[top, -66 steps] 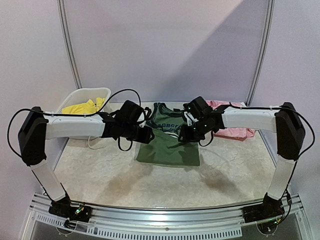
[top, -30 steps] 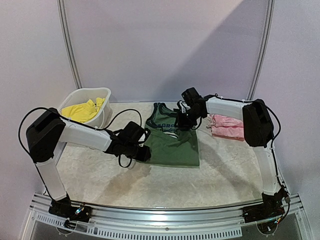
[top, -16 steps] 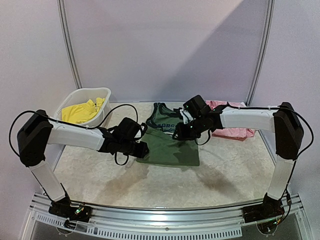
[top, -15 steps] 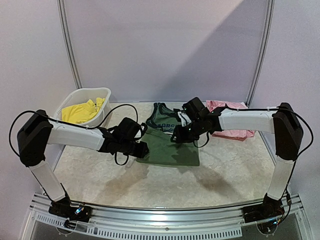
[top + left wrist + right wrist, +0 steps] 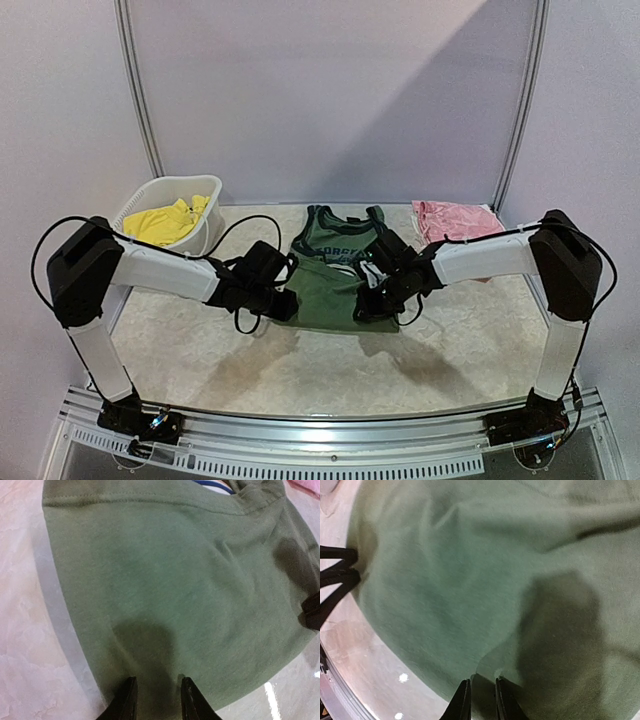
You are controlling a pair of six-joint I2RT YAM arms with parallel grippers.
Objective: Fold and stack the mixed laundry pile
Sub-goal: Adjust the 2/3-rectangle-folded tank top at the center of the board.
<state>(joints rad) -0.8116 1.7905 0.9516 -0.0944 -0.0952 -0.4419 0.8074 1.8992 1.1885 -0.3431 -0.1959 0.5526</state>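
The olive-green tank top (image 5: 322, 290) lies flat mid-table, its straps and round graphic (image 5: 340, 250) at the far end. My left gripper (image 5: 288, 303) is at its near left edge, with no cloth pinched between its part open fingers in the left wrist view (image 5: 155, 700). My right gripper (image 5: 362, 306) is at the near right edge, its fingers slightly apart over the top (image 5: 482, 700). The green cloth fills both wrist views (image 5: 170, 580) (image 5: 470, 580). The yellow shorts (image 5: 165, 222) lie in the basket. The pink garment (image 5: 455, 220) lies at the far right. The dark blue garment is out of view.
The white slotted basket (image 5: 205, 185) stands at the far left. Metal frame posts (image 5: 140, 90) rise at the back on both sides. The pale marbled table (image 5: 300, 370) stretches to the near rail. The left gripper's fingers (image 5: 335, 575) show at the right wrist view's left edge.
My right gripper has come from the middle of the tank top down to its near right edge. The left gripper has moved down and nearer, to the near left edge.
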